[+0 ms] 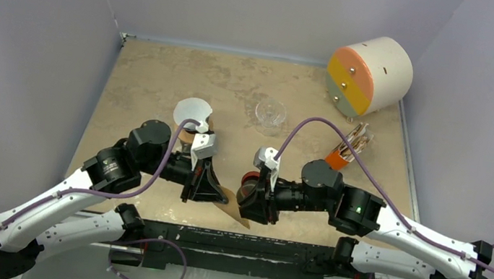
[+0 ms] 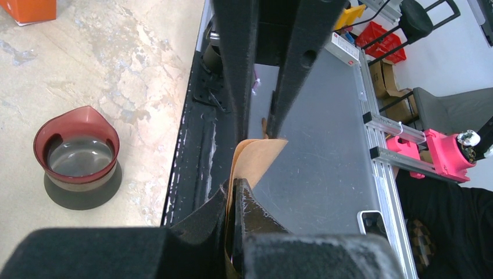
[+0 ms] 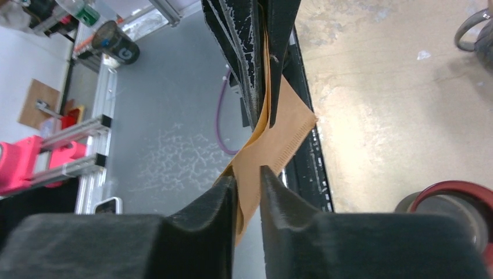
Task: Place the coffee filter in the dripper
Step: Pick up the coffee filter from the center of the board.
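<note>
Both arms are reaching in toward each other at the near edge of the table [image 1: 165, 77], sharing the tan filter [image 3: 285, 131] over the tabletop. The left gripper [image 2: 234, 197] is pinching it flat, jaws all but together. I'd guess it is steadying the paper while the right gripper [image 3: 249, 177] is working to spread the folded layers. The right jaws are sitting slightly apart with paper between them, and I cannot tell whether they are gripping.

From above, the filter is showing only as a brown corner, and the left arm [image 1: 154, 156] is covering the dripper [image 3: 479, 35]. The right wrist camera is catching a dark container far and left of the grippers. A red cup [image 2: 78, 131] is standing just beyond them.
</note>
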Controlling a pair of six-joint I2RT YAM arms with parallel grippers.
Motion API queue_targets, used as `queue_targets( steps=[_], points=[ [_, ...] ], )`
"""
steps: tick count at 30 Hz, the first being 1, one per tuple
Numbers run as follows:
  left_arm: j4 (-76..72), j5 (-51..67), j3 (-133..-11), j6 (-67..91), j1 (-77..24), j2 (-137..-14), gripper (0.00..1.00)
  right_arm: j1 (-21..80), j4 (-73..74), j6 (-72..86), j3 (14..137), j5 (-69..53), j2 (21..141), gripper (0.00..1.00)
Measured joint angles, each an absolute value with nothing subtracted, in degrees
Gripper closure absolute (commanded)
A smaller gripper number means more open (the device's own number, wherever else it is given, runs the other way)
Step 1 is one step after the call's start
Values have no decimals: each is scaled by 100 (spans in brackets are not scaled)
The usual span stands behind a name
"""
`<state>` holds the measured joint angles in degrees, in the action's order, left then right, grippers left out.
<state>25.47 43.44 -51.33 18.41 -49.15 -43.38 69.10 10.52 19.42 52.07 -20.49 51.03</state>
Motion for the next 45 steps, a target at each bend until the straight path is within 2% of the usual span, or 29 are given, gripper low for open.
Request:
queue_targets(
  steps=[1, 2, 9, 13, 15, 16, 26, 30, 35, 39, 43, 45],
  points=[
    [2550, 4344, -5133, 1841, -4915, -4338, 100, 6910, 1055, 1938, 5207, -2049, 5107, 99],
    [2554, 4344, -5133, 1841, -4915, -4338, 100, 6910, 1055, 1938, 5210, -2049, 5107, 100],
    [2565, 4348, -5133, 1839, -4915, -4303, 100, 6910, 1052, 1944, 5218, -2043, 5100, 100],
    [2648, 4292, -5133, 1769, -4915, -4239, 75, 6910, 1247, 1916, 5280, -1835, 5070, 100],
    [2810, 4117, -5159, 1704, -4915, -4185, 54, 6912, 1500, 1872, 5374, -1610, 5054, 100],
    [2897, 3994, -5194, 1667, -4915, -4158, 50, 6914, 1634, 1839, 5437, -1483, 5054, 100],
    [3277, 2731, -5533, 1712, -4915, -4060, 44, 7072, 2845, 1507, 6086, 421, 5417, 100],
    [3232, 2362, -5607, 2069, -4915, -4130, 45, 7417, 3002, 1380, 6156, 1503, 5730, 100],
    [2875, 2027, -5642, 2790, -4915, -4331, 53, 7618, 2923, 1339, 6158, 2427, 5988, 100],
    [2418, 1831, -5548, 3404, -4915, -4477, 72, 7647, 2655, 1411, 6156, 2897, 5994, 100],
    [1857, 1699, -5288, 4091, -4915, -4534, 100, 7688, 2279, 1546, 6088, 3258, 5992, 100],
    [1551, 1669, -5223, 4427, -4915, -4654, 100, 7721, 2078, 1605, 5986, 3411, 5977, 100]
  ],
)
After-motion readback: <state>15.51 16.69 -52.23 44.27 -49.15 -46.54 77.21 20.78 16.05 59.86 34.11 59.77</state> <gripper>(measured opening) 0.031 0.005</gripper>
